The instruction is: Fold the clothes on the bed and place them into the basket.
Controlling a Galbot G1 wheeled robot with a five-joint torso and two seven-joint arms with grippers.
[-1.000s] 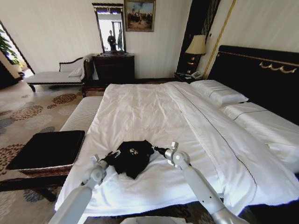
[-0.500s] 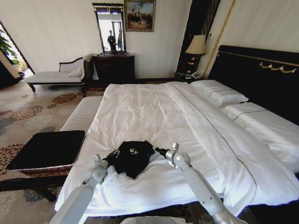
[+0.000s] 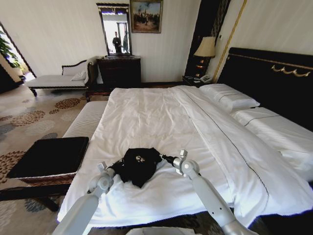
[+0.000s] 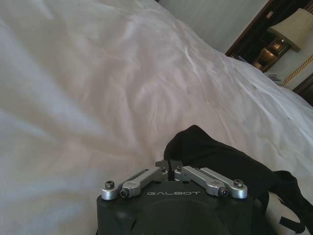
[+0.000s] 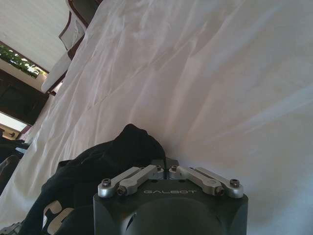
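Note:
The clothes (image 3: 137, 165), a small black top with white lettering, lie bunched near the foot of the bed (image 3: 156, 117). My left gripper (image 3: 113, 170) is shut on the top's left edge; the left wrist view shows its fingertips (image 4: 168, 165) pinching black fabric (image 4: 215, 156). My right gripper (image 3: 164, 157) is shut on the right edge, with cloth (image 5: 98, 166) bunched at its closed fingers (image 5: 165, 165). The basket (image 3: 49, 155), brown wicker with a flat black top, stands on a bench left of the bed's foot.
A pale striped bench (image 3: 85, 120) runs along the bed's left side beyond the basket. White pillows (image 3: 230, 98) and the black headboard (image 3: 274, 78) are at the right. A chaise longue (image 3: 58, 81), a dark dresser (image 3: 120, 71) and a lamp (image 3: 205, 49) line the far wall.
My left gripper has edged slightly to the right with its edge of the top. The right arm and the top have barely moved.

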